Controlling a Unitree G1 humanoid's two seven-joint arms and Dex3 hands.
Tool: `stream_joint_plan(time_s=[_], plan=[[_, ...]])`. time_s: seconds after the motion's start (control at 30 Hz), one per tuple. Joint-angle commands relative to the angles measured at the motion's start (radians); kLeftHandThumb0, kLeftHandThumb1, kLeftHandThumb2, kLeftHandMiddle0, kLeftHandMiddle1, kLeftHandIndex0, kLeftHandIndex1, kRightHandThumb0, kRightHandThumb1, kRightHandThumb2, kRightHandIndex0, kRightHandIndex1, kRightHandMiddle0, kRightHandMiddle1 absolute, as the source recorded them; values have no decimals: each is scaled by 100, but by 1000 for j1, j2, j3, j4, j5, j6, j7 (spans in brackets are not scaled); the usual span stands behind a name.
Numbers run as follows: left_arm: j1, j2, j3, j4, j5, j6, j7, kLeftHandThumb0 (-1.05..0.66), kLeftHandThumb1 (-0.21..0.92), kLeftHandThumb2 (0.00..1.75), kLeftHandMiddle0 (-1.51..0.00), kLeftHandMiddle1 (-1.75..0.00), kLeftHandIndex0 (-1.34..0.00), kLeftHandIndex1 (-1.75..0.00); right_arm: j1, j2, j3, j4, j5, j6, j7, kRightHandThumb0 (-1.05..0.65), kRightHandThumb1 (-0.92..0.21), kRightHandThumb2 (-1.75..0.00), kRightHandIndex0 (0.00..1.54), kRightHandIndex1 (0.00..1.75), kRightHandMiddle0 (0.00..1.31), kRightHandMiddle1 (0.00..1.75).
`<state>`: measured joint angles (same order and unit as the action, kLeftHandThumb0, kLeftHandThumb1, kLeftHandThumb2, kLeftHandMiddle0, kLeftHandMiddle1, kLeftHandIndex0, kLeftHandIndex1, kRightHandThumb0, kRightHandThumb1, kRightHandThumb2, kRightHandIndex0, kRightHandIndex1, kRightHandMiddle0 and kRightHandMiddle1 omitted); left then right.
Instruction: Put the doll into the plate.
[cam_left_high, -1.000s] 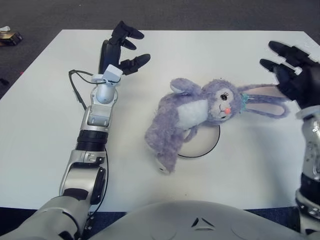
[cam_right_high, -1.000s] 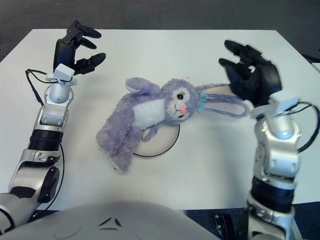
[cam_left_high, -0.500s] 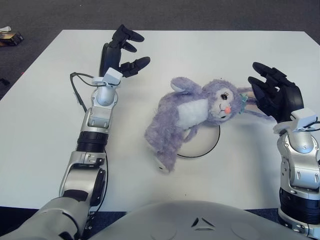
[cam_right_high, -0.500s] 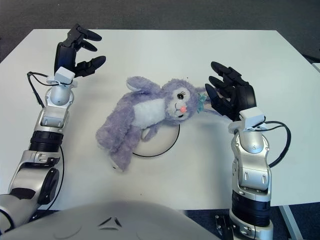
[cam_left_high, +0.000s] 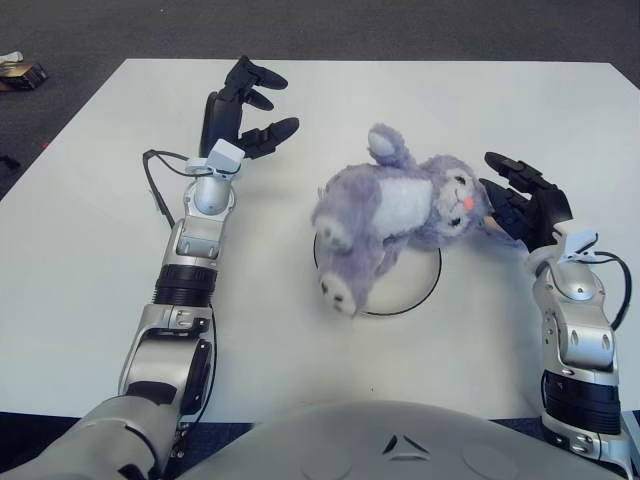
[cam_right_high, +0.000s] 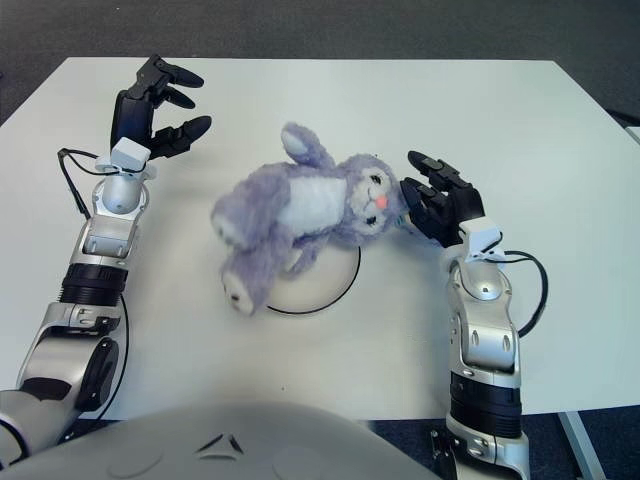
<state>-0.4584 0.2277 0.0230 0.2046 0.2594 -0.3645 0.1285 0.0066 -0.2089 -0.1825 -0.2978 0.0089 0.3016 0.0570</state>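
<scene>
Half of the purple plush bunny (cam_left_high: 400, 215) overhangs the plate (cam_left_high: 420, 290), so my right hand (cam_left_high: 520, 205), fingers spread against its head, may push it off, while my left hand (cam_left_high: 240, 110) waits spread beside.

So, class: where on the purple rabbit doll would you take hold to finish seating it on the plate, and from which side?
Probably the torso, from above. The doll lies tilted across the plate, belly up and broad. The right hand is at its head; the left hand shows far to the doll's left.
</scene>
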Motion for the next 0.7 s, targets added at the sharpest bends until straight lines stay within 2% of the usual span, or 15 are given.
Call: stream_joint_plan(time_s=[0.0, 0.47, 0.67], plan=[[13, 0, 1, 5, -5, -4, -1, -1, 90, 25, -53, -146, -49, -122, -33, 28, 35, 34, -7, 23, -14, -47, -92, -38, 70, 2, 60, 10], [13, -3, -1, 4, -12, -1, -4, -1, 90, 25, -53, -146, -49, -121, -138, 52, 56, 126, -4, 43, -35, -49, -92, -44, 68, 0, 56, 11], [14, -6, -4, 2, -12, 0, -5, -1, 89, 25, -53, -146, -49, -121, -235, 70, 51, 242, 12, -13, -41, -50, -92, -49, 68, 0, 55, 13]])
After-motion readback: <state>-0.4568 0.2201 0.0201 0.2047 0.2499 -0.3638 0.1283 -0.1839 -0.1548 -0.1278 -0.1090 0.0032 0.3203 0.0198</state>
